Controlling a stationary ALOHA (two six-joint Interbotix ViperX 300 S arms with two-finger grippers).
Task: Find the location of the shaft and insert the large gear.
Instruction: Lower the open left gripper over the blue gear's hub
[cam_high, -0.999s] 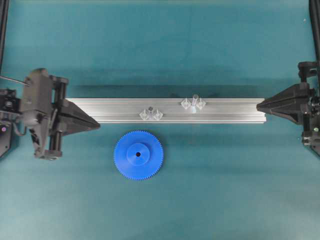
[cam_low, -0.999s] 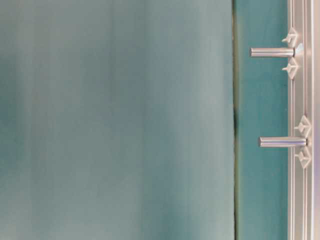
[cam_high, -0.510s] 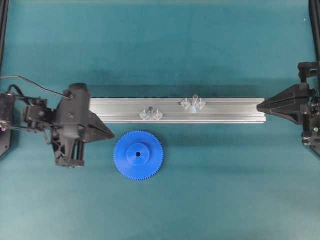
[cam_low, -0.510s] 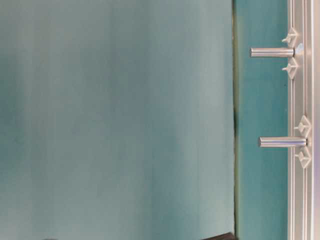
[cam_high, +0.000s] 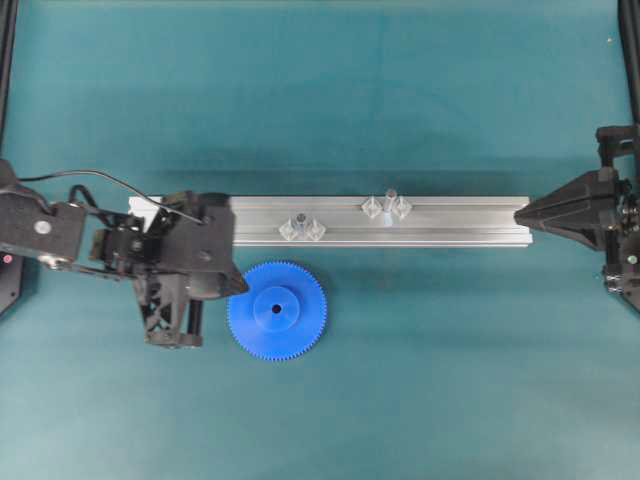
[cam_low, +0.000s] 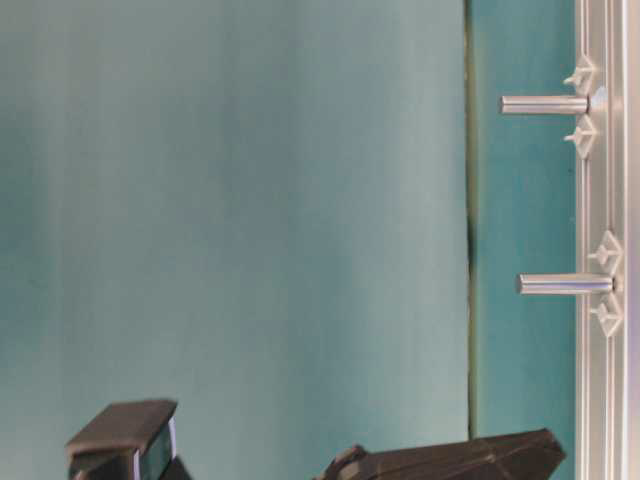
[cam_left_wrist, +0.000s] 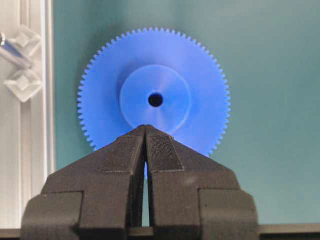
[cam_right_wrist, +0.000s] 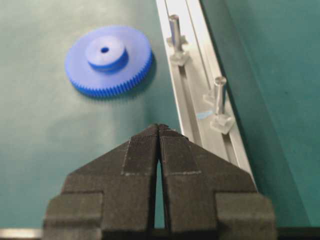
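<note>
The large gear (cam_high: 277, 310) lies flat on the teal mat in front of the aluminium rail (cam_high: 450, 222), hub up; it also shows in the wrist views (cam_left_wrist: 155, 100) (cam_right_wrist: 107, 60). The shaft (cam_high: 390, 200) stands upright on the rail right of centre (cam_right_wrist: 219, 95) (cam_low: 545, 104). My left gripper (cam_high: 243, 288) is shut and empty, with its tips over the gear's left rim (cam_left_wrist: 145, 127). My right gripper (cam_high: 517, 212) is shut and empty at the rail's right end (cam_right_wrist: 159, 126).
A pin of about the same length with clear mounts stands on the rail left of the shaft, also seen in the right wrist view (cam_right_wrist: 174, 27). The left arm's body (cam_high: 180, 265) covers the rail's left end.
The left arm has swung right and forward from the rail's left end, bringing its shut gripper to the gear's left rim. Gear, pins and right arm have not moved.
</note>
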